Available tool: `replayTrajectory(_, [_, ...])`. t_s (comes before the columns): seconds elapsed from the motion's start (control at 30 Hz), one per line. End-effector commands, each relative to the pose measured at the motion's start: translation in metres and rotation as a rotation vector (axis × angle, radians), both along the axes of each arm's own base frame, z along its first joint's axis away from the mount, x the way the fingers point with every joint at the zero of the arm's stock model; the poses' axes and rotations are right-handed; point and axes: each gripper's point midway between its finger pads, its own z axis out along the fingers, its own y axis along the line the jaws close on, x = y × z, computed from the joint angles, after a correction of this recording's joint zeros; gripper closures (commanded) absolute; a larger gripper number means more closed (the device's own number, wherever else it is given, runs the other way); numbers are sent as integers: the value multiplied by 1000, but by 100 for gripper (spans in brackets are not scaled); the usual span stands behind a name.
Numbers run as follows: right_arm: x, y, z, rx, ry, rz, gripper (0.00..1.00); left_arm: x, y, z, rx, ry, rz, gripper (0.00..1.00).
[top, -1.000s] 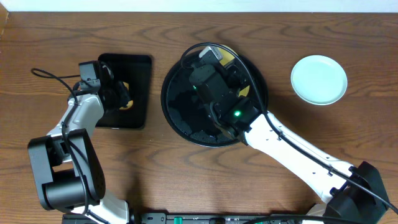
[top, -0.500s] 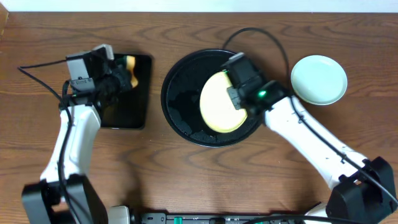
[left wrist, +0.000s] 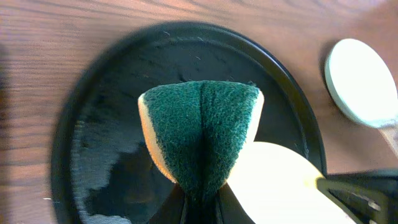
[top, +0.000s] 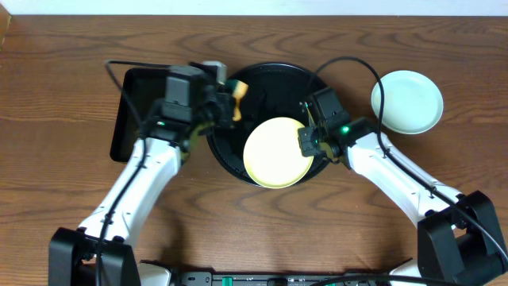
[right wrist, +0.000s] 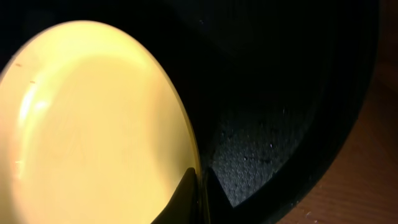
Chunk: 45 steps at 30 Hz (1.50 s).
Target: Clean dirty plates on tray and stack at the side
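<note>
The pale yellow plate is held tilted over the round black tray. My right gripper is shut on its right rim; in the right wrist view the fingers pinch the plate's edge. My left gripper is shut on a folded green and yellow sponge above the tray's upper left. In the left wrist view the sponge hangs over the tray, just above the yellow plate. One mint-blue plate lies on the table at the right.
A rectangular black tray lies left of the round tray, partly under my left arm. The mint-blue plate also shows in the left wrist view. Cables run over both arms.
My left arm swung right from the rectangular tray, carrying the sponge over the round tray. My right gripper moved the yellow plate down and toward me.
</note>
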Motion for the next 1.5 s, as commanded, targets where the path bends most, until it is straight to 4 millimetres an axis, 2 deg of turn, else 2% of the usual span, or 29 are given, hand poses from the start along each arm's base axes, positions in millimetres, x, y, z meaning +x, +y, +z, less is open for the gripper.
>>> replayTrajectory(0.0, [-4,-9,-9,3,4,-85,99,-5,-10,-7,90,-17,-5,92])
replayTrajectory(0.2, [-5,-10,-20,23,-9,-115,99,-21,-30,-21,143,-10,-42,92])
replayTrajectory(0.47, [-6,-11,-22,23,-9,-117,99,-39,-45,-56,143,-22,-86,92])
replayTrajectory(1.0, [-6,-11,-22,22,-9,-116,99,-32,-52,-112,131,-42,-90,92])
replayTrajectory(1.2, [-6,-11,-22,22,-9,-116,99,-29,-43,-129,183,-23,-56,92])
replayTrajectory(1.33, [-6,-11,-22,22,-8,-116,99,-20,-36,-127,216,-61,-6,93])
replayTrajectory(1.47, [-6,-11,-22,22,-8,-116,99,-15,-39,-124,201,-82,-1,92])
